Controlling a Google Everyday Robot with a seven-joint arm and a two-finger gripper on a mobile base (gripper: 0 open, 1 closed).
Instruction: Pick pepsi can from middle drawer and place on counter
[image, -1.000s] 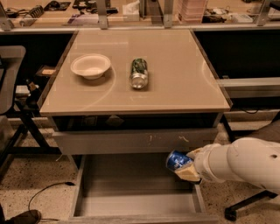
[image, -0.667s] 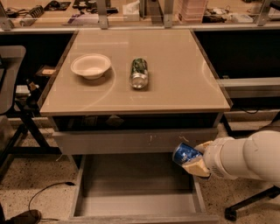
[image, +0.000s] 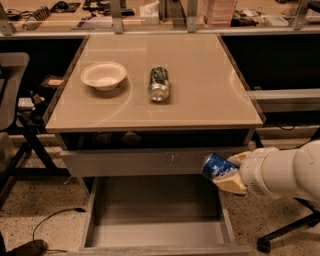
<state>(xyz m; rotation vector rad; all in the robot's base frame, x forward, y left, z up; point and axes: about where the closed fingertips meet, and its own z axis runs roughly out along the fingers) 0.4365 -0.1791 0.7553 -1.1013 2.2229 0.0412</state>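
Note:
My gripper (image: 226, 172) is shut on the pepsi can (image: 216, 166), a dark blue can held tilted on its side. It hangs above the right side of the open middle drawer (image: 155, 234), in front of the scratched grey drawer front (image: 150, 162), below the level of the counter (image: 200, 95). The drawer floor is bare. The white arm (image: 282, 172) enters from the right.
On the counter a white bowl (image: 104, 75) sits at the left and a green-patterned silver can (image: 159, 84) lies on its side near the middle. A black chair (image: 12, 100) stands at the left. A chair base (image: 287, 230) is at the lower right.
The gripper has lifted the pepsi can up and slightly to the right, out of the drawer toward the counter's front edge.

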